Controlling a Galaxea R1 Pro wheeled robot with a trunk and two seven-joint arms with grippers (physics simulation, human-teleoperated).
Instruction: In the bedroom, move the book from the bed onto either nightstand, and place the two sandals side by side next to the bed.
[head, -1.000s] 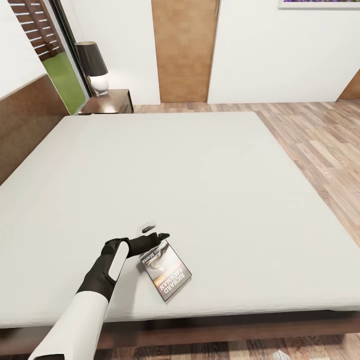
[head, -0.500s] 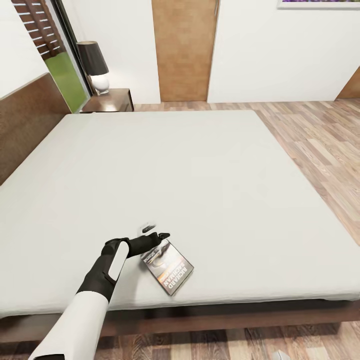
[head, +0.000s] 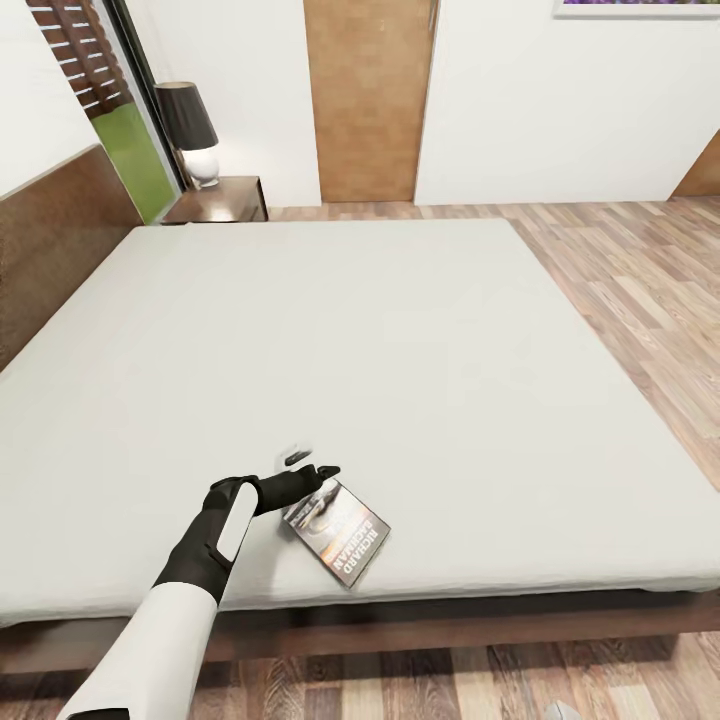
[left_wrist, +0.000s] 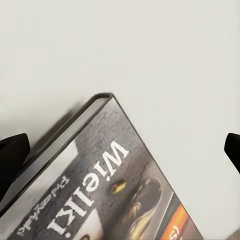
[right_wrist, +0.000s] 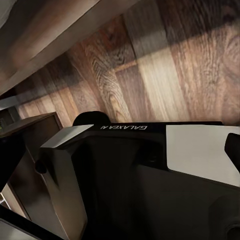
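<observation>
Thin paperback book (head: 338, 530), grey photographic cover with white lettering and an orange band, lying flat near the near side edge of the bed (head: 400, 340). Left end effector (head: 312, 467) released, fingers spread at the book's upper corner. Right end effector: state cannot be told.

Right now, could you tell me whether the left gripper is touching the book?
Cannot tell. In the left wrist view the fingertips sit wide on either side of the book; in the head view the left gripper overlaps its top corner, with no clear contact or gap.
</observation>
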